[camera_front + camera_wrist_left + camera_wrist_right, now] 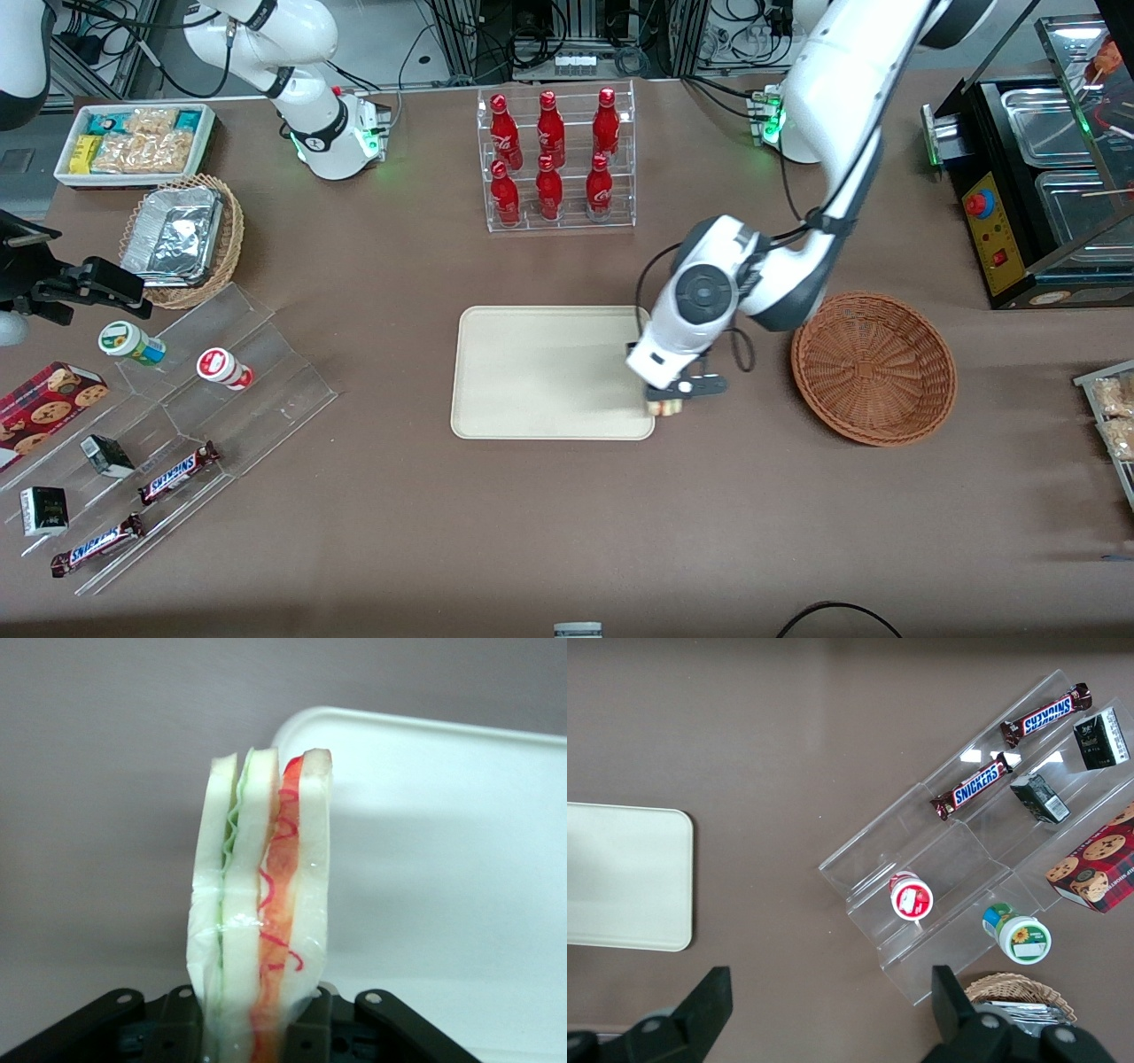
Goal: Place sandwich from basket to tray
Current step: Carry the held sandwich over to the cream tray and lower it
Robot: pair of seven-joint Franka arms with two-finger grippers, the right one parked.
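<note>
The sandwich, a wedge of pale bread with green and red-orange layers in clear wrap, stands on edge between the black fingers of my left gripper, which is shut on it. In the front view the gripper hangs over the tray's corner nearest the basket and the front camera, with the sandwich showing just below it. The cream tray lies flat at mid-table; its rounded corner shows past the sandwich. The reddish-brown wicker basket sits beside the tray toward the working arm's end, with nothing in it.
A clear rack of red bottles stands farther from the front camera than the tray. Toward the parked arm's end are an acrylic stepped stand with snacks, a tan basket with foil containers and a white snack bin. A black machine stands near the basket.
</note>
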